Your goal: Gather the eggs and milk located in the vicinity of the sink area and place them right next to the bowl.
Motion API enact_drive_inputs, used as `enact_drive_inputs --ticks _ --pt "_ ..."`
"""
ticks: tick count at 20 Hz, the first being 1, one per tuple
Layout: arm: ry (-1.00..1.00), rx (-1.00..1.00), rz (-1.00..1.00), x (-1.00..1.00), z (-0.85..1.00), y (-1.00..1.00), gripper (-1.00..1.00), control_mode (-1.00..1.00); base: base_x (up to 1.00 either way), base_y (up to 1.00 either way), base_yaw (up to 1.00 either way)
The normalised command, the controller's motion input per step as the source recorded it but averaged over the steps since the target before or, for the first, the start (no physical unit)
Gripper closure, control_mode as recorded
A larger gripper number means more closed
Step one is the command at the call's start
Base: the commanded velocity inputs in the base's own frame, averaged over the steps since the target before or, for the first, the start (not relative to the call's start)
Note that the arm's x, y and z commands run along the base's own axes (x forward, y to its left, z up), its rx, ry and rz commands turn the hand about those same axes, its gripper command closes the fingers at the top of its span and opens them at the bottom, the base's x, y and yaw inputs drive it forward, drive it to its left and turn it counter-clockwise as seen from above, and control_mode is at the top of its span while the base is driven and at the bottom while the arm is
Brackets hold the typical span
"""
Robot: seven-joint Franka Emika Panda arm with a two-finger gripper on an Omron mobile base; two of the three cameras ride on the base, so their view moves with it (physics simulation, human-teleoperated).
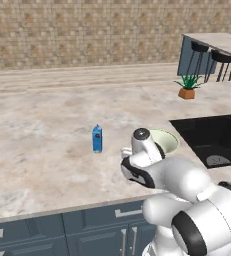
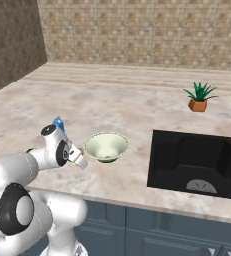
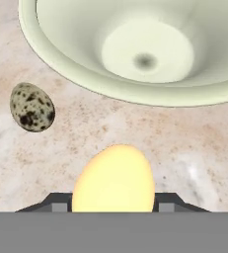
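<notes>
Left base view
Milk: a small upright blue carton with a gabled top (image 1: pixel 97 138) stands alone on the beige marbled stone surface (image 1: pixel 42 150), well to the left of the arm.
Bowl: a wide, shallow, pale green-white round bowl (image 1: pixel 168 140) sits just left of the sink; the white arm covers its near left part.
Sink: a large black rectangular basin (image 1: pixel 214 137) is sunk into the surface at the right, a round drain showing at its bottom.
Plant: a small green spiky plant in an orange-brown pot (image 1: pixel 187 88) stands far back, beyond the sink.

Right base view
Pincer: the pincer (image 2: pixel 80 161) hangs low over the surface, just left of the bowl's rim; something pale yellow shows at its tip.
Milk here: only the carton's blue top peeks out behind the arm's wrist.
Bowl here: it stands between the arm and the sink, apart from both.

Hand view
Egg: a smooth pale yellow egg (image 3: pixel 114 180) sits between the two dark fingers, which are closed against its sides, over the surface just short of the bowl's rim.
Speckled lump: a small dark olive-brown speckled egg-shaped lump (image 3: pixel 32 107) lies on the surface near the bowl's outer wall, not touching it.
</notes>
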Motion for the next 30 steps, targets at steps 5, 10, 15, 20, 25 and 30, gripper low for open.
enact_drive_inputs --ticks 5,10,15,20,25,30 --pt "0.0 0.0 0.0 0.01 -0.05 -0.02 1.0 -1.0 0.0 0.0 0.0" --pt "0.0 0.0 0.0 0.0 -0.22 -0.01 1.0 -1.0 0.0 0.0 0.0" --pt "0.0 0.0 0.0 0.0 -0.27 -0.13 1.0 -1.0 0.0 0.0 0.0" --pt "0.0 0.0 0.0 0.03 -0.14 -0.19 1.0 -1.0 0.0 0.0 0.0" --pt "0.0 0.0 0.0 0.0 -0.25 -0.18 1.0 -1.0 0.0 0.0 0.0" --pt "-0.01 0.0 0.0 0.0 -0.2 -0.05 1.0 -1.0 0.0 0.0 0.0"
